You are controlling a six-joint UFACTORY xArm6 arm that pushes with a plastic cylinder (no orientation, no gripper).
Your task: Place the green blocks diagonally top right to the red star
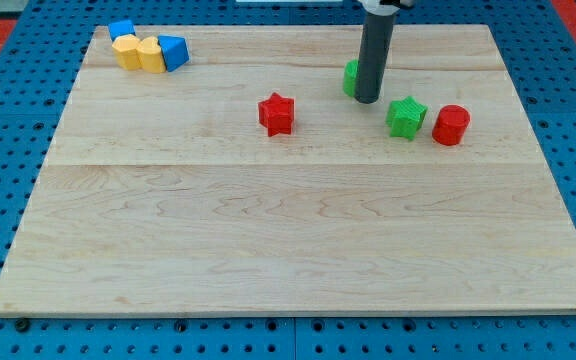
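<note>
Two green blocks are sitting on the wooden board (288, 240), both in its upper right part. One green block (350, 77) is showing only as a sliver, since my tip (367, 100) is standing right in front of it; its shape cannot be made out. The rod is rising straight up out of the view's top, and my tip is touching or nearly touching that hidden block on its right side; I cannot tell which. The rod is carrying no fingers, so nothing is opening or clamping here.

The green star (406, 117) is lying at about four o'clock from my tip, near it but apart. Just beside the green star, at three o'clock, a red cylinder-like block (451, 124) is standing, with a narrow gap between them.

The red star (277, 113) is resting at about eight o'clock from my tip, well apart from it. Seen from the red star, the half-hidden green block is lying at about two o'clock, and the green star is lying at three o'clock, farther off.

Far away at the board's ten o'clock corner, four blocks are huddling together: a blue block (121, 29) at the back, two yellow blocks (126, 50) (151, 55) touching side by side, and a blue wedge-like block (174, 51) pressing against the right yellow one.
</note>
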